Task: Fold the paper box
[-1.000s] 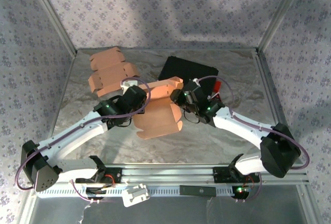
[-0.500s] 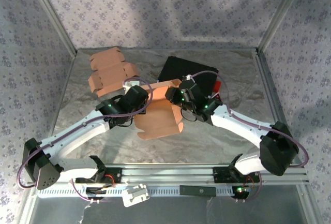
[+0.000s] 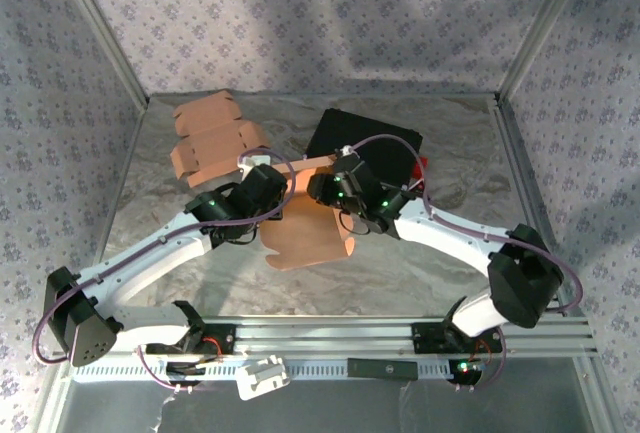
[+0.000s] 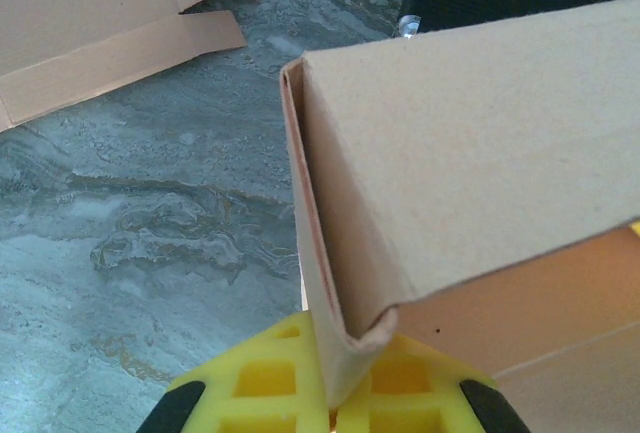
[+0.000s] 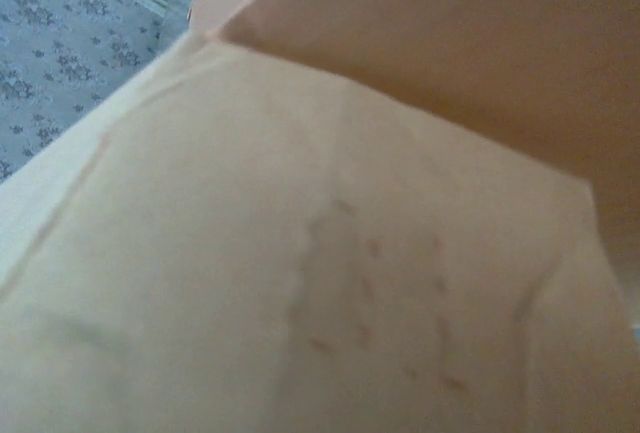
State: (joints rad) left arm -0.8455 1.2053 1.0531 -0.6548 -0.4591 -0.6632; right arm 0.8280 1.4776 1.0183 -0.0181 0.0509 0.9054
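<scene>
The paper box (image 3: 305, 225), half-formed tan cardboard, sits mid-table between both arms. My left gripper (image 3: 278, 196) is at the box's left side. In the left wrist view its yellow fingers (image 4: 262, 385) are shut on a doubled-over wall of the box (image 4: 470, 143), which stands upright. My right gripper (image 3: 325, 191) presses against the box's upper right part from the right. The right wrist camera is very close to the box's cardboard (image 5: 330, 253), with a raised flap at the top, and I cannot tell whether those jaws are open or shut.
Flat cardboard blanks (image 3: 210, 138) lie at the back left, also in the left wrist view (image 4: 90, 23). A black pad (image 3: 385, 138) lies behind the right gripper, with a small red thing (image 3: 424, 165) at its right edge. Metal frame posts bound the marbled table (image 3: 440, 263).
The right arm has swung left onto the box, covering the flap that stood free at its upper right. The left gripper has kept its hold and barely moved.
</scene>
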